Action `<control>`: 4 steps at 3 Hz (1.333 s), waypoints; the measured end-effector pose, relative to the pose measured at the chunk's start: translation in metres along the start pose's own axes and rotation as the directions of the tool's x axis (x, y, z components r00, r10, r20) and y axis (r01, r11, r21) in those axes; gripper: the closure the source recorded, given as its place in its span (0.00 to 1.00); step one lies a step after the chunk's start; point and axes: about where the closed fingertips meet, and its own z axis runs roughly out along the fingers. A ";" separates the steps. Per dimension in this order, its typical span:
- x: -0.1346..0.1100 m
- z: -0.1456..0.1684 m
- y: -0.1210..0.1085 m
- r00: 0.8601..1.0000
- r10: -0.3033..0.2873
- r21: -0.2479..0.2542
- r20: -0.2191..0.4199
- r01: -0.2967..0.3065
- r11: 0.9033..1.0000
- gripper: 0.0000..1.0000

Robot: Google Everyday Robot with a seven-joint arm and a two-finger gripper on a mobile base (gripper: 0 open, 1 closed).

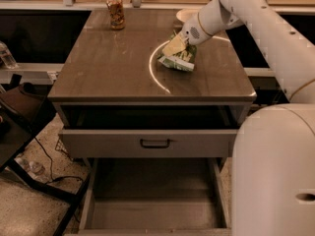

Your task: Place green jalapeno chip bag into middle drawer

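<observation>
The green jalapeno chip bag [179, 59] lies on the brown cabinet top [108, 63], right of centre, with its upper end lifted. My gripper [175, 45] reaches in from the upper right and is shut on the bag's upper end; its yellowish fingers [172, 46] cover part of the bag. The middle drawer [152, 215] is pulled far out at the bottom of the view and shows a plain grey floor and low side walls. Nothing shows inside it.
A patterned can [116, 12] stands at the back left of the top. A white bowl [186, 14] sits behind my arm. A grey drawer front with a black handle [155, 143] juts out above the open drawer. My white body [275, 171] fills the right.
</observation>
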 end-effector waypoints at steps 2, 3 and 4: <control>-0.003 -0.003 0.000 1.000 0.000 0.000 0.000 0.000 1.000 1.00; -0.014 -0.019 0.004 1.000 -0.017 0.014 0.011 0.017 1.000 1.00; -0.026 -0.056 0.013 0.998 -0.055 0.065 0.039 0.052 0.997 1.00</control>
